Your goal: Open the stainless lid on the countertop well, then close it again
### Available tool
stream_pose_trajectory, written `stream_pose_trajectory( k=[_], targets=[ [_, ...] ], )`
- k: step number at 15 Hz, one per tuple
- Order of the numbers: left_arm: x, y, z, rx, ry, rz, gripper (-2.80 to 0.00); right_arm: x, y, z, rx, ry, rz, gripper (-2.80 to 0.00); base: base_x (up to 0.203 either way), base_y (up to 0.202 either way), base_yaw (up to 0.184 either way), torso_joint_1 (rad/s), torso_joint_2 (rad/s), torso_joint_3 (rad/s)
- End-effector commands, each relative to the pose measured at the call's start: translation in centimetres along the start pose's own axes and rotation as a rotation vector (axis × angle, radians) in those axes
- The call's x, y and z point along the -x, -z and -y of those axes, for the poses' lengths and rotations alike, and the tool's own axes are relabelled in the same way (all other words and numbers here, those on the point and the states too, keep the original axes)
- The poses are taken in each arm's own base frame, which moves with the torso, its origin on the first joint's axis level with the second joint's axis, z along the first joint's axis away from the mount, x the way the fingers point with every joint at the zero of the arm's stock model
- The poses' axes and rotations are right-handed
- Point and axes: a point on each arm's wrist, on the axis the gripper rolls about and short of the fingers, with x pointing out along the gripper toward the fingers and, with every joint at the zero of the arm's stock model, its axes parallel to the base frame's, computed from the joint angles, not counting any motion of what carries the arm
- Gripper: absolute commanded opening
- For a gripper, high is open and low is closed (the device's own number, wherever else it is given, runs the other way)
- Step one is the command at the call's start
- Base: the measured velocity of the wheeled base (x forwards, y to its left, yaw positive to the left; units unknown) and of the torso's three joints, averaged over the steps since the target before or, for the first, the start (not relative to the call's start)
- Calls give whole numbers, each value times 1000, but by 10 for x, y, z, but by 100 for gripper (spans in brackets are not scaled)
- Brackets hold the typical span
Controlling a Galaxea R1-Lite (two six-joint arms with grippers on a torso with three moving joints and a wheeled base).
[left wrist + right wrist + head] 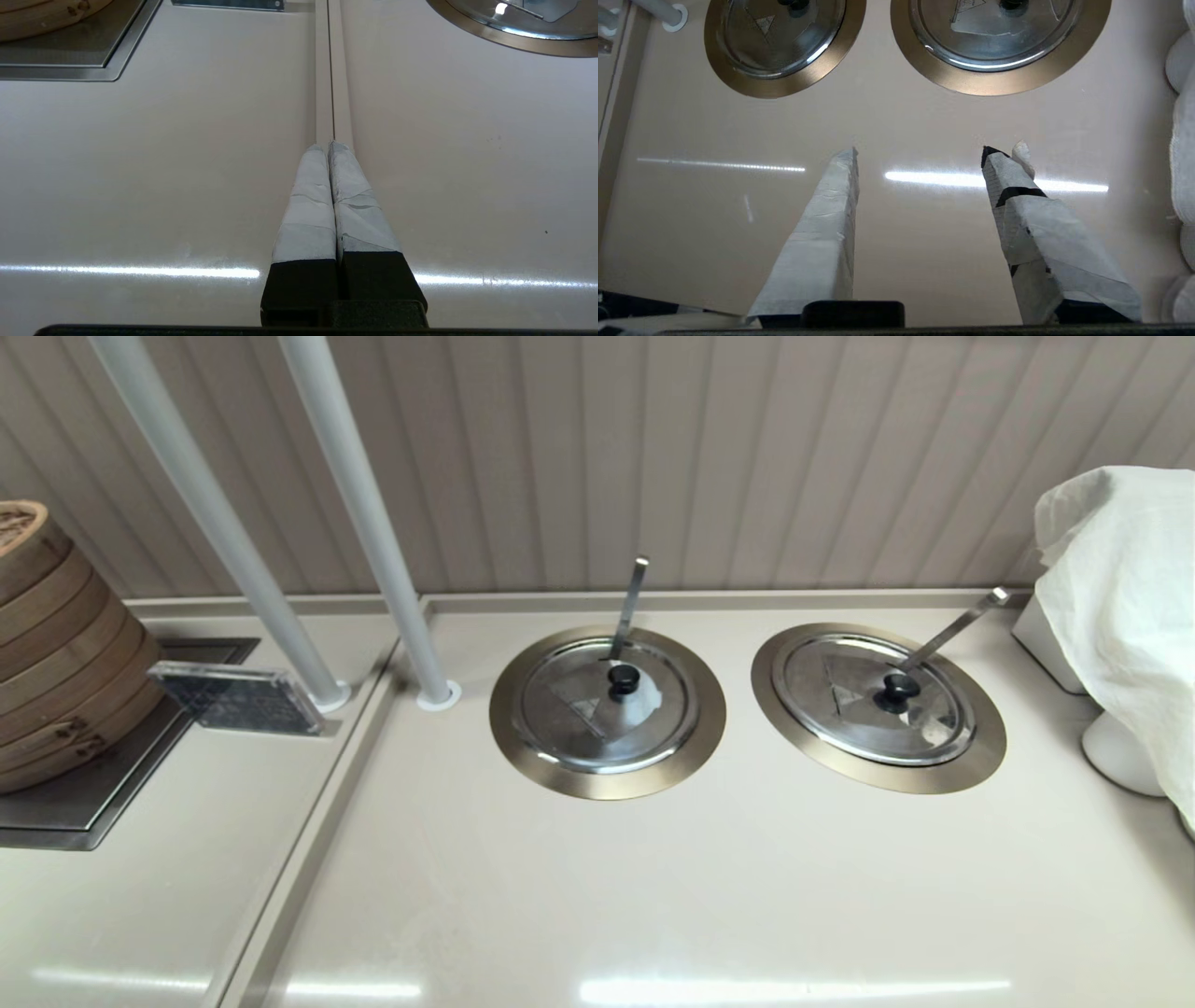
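Observation:
The stainless lid (859, 709) with its black knob (898, 689) lies closed on the countertop well, inside the right bronze-grey collar (980, 747). A ladle handle (952, 630) sticks out from under it toward the back right. In the right wrist view the lid (994, 44) and collar (994, 84) lie ahead of my right gripper (921, 151), which hovers open over bare counter, well short of them. My left gripper (327, 145) is shut and empty above the counter seam. Neither gripper shows in the head view.
The twin lid (579, 719) with a whitish smear by its knob sits left of the task lid. To its left rise two grey posts (373, 523). Bamboo steamers (56, 644) stack at far left, and a white cloth (1130, 607) covers something at far right.

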Motion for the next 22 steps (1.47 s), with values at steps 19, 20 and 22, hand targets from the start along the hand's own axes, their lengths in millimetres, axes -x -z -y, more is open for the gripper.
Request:
stream_pose_trajectory(
  k=[19,20,22],
  targets=[
    [0,0,0,0,-2,0,-280,21,236,29,150,189,285,-280,0,0,0,0,0,0],
    [0,0,0,0,-1,0,-280,0,241,35,180,209,331,-280,0,0,0,0,0,0],
    [0,0,0,0,0,-1,-280,-29,254,43,246,213,394,-280,0,0,0,0,0,0]
  ],
)
